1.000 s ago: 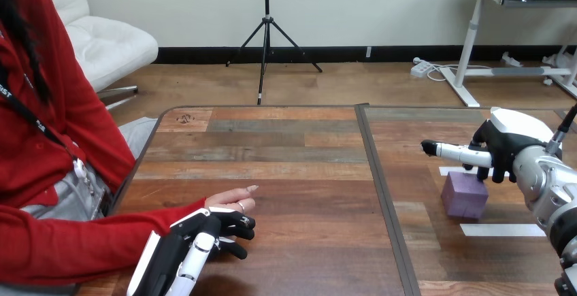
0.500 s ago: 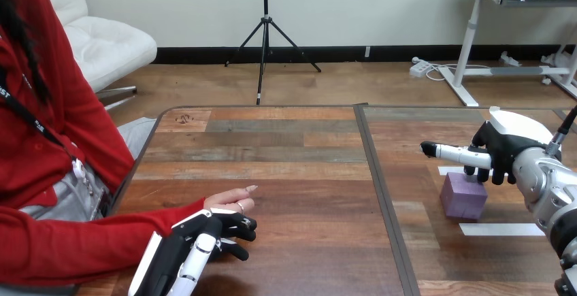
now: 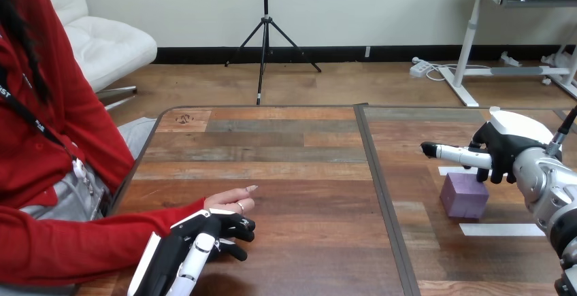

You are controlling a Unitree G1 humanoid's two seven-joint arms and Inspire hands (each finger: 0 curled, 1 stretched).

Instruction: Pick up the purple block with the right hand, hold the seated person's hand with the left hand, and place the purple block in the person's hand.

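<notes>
**Right hand over the purple block, left hand by the person's hand**

The purple block (image 3: 464,197) stands on the right part of the wooden table (image 3: 286,146), between two strips of white tape (image 3: 500,229), well apart from the person. The right hand (image 3: 505,148) hangs just over the block's far top edge. Its thumb (image 3: 454,152) sticks straight out to the view's left, clear of the block, and its fingers hang down loosely bent. I cannot tell whether they touch the block.

At the view's left, the person's hand (image 3: 231,201) rests on the table. The left hand (image 3: 185,245) lies against its near side. I cannot tell whether it grips the person's hand.
</notes>
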